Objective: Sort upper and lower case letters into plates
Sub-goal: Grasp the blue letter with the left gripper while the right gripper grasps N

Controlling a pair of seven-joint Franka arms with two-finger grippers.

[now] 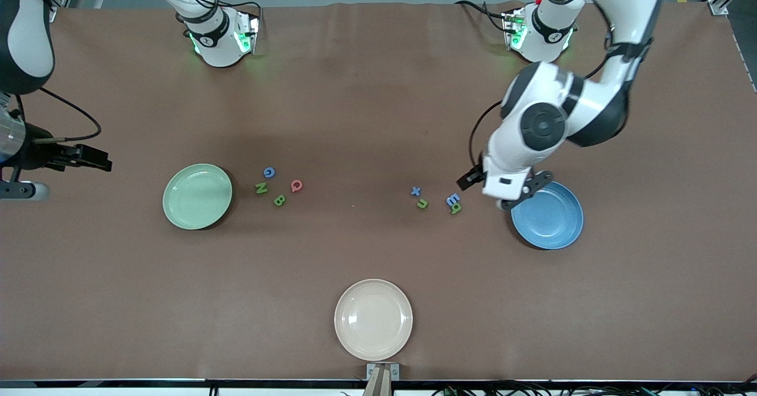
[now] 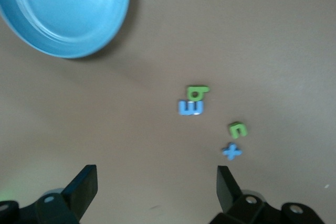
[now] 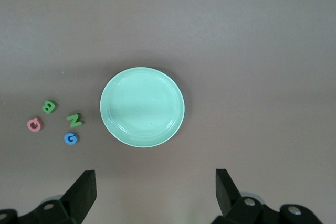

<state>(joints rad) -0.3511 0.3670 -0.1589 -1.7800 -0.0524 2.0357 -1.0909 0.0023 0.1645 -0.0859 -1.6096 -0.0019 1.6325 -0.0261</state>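
Brown cloth covers the table [image 1: 366,118] in the front view. The pale green plate [image 1: 197,196] lies toward the right arm's end, and four letters sit just beside it: a blue G [image 1: 269,172], a green N [image 1: 261,188], a green B [image 1: 279,200] and a pink Q [image 1: 296,185]. The blue plate [image 1: 548,216] lies toward the left arm's end, with a blue x [image 1: 416,191], a green n [image 1: 422,204], a blue m [image 1: 453,199] and a green b [image 1: 456,208] near it; the m and the b touch. A cream plate [image 1: 373,319] lies nearest the camera, well apart from both groups. The left gripper [image 1: 513,200] hangs over the blue plate's rim and the bare table next to it. The right gripper [image 1: 89,158] waits over the bare table at its own end.

In the left wrist view, the left gripper's [image 2: 157,187] fingers [image 2: 84,184] are spread wide and hold nothing. Below them lie the blue plate [image 2: 65,11], the green b [image 2: 197,92] against the blue m [image 2: 190,107], then the green n [image 2: 238,129] and the blue x [image 2: 231,151].

In the right wrist view, the right gripper's [image 3: 156,187] fingers [image 3: 83,184] are also spread and empty. The green plate [image 3: 142,106] is empty, with the B [image 3: 50,106], N [image 3: 74,120], Q [image 3: 34,124] and G [image 3: 71,138] beside it.
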